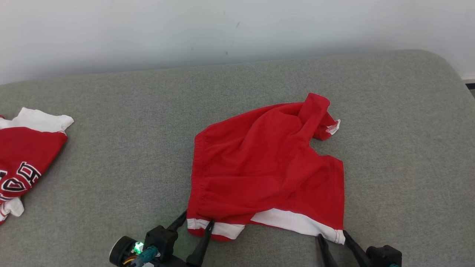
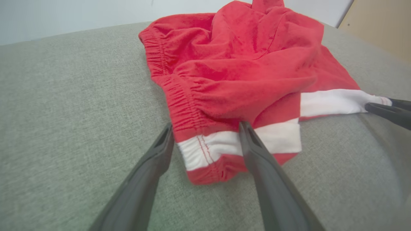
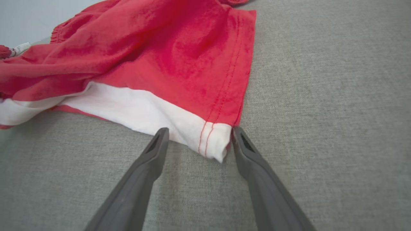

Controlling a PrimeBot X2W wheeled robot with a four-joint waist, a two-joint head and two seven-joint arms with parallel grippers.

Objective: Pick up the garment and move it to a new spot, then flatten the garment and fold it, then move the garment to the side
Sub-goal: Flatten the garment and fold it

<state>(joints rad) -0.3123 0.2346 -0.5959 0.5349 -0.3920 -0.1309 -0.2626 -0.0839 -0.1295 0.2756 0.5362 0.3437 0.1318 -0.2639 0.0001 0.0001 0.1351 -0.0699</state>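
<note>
Red shorts (image 1: pixel 267 167) were soft, matt, creased cloth; grey cushion (image 1: pixel 111 167) was coarse woven fabric; left gripper (image 2: pixel 205 125) fingers (image 2: pixel 263 179) looked smooth matt plastic.

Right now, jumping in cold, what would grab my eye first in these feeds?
The crumpled red garment with a white hem band lies midway across the grey cushion. Both grippers are open at its near edge: the left gripper straddles the left hem corner, the right gripper the right one. A second red-and-white garment with black lettering lies far left.

Likely a home room: grey upholstered seat (image 1: pixel 111 178) against plain white wall (image 1: pixel 148 29).
</note>
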